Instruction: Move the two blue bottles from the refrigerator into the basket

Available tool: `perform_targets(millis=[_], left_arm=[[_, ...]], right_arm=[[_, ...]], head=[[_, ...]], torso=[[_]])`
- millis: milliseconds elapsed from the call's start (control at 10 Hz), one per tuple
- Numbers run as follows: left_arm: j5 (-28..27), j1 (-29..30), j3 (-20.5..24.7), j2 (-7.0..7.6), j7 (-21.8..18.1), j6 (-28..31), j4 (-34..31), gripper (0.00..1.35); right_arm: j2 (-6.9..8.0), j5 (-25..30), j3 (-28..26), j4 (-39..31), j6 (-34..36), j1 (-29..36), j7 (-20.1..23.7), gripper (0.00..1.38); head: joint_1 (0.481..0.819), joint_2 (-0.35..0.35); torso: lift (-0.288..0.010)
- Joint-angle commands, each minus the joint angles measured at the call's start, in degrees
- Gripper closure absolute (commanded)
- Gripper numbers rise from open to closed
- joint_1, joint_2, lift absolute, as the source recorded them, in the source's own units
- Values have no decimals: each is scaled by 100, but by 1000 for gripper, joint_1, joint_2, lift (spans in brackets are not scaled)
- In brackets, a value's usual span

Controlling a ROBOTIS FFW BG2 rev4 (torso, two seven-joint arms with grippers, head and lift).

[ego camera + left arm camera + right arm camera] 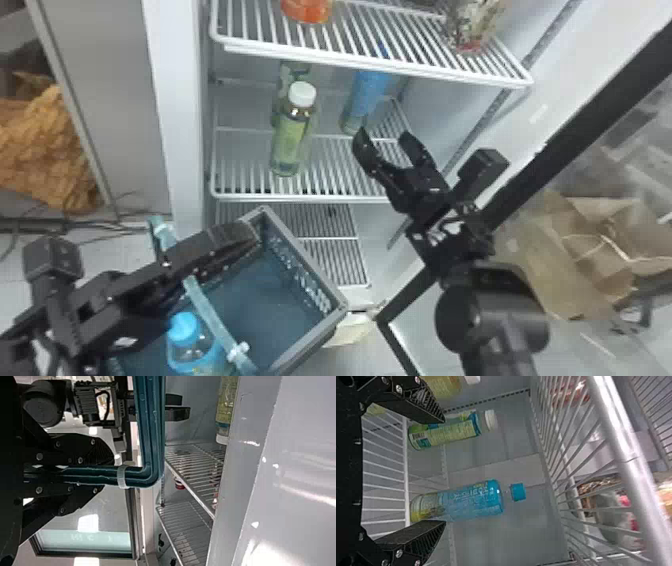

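Nearest the head camera, at the lower left, is the left gripper (245,237), found clamped on the handle of the basket (312,336). Left wrist view confirms this, with a black finger on either side of the teal handle. At the far left of the head view, a crumpled orange-brown heap (50,150) is noted outside the refrigerator (175,100). Next along, one blue bottle (192,350) is recorded inside the basket, cap up, beside a pale blue handle (210,310) and partly hidden by the left arm. Further right, on the middle wire shelf (340,167) of the refrigerator, a green bottle (290,140) with a white cap stands upright, with a second green bottle (286,82) just behind it. On the upper wire shelf (370,57), an orange item (306,10) is seen above the green bottles, and a clear packet (472,30) with red at its base sits well to its right. Second blue bottle (367,95) stands on the middle shelf, right of the green bottles and partly covered by the shelf above. Right gripper (382,133) is just in front of that bottle, fingers spread apart; in the right wrist view the bottle's lower part lies beyond the gap between them. At the far right, past the black door edge (585,120), brown cardboard (575,260) is observed
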Motion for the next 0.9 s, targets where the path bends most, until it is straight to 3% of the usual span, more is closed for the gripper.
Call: perform_targets(millis=[0, 800], left_arm=[[-1, -3, -1, 10, 0, 0, 0, 1181], [10, -73, -24, 36, 0, 0, 0, 1181]], right_arm=[[9, 27, 111, 282, -5, -247, -154, 165], [70, 210, 339, 2026, -61, -1878, -734, 157]], head=[[695, -310], [695, -294]], torso=[[-216], [-216]])
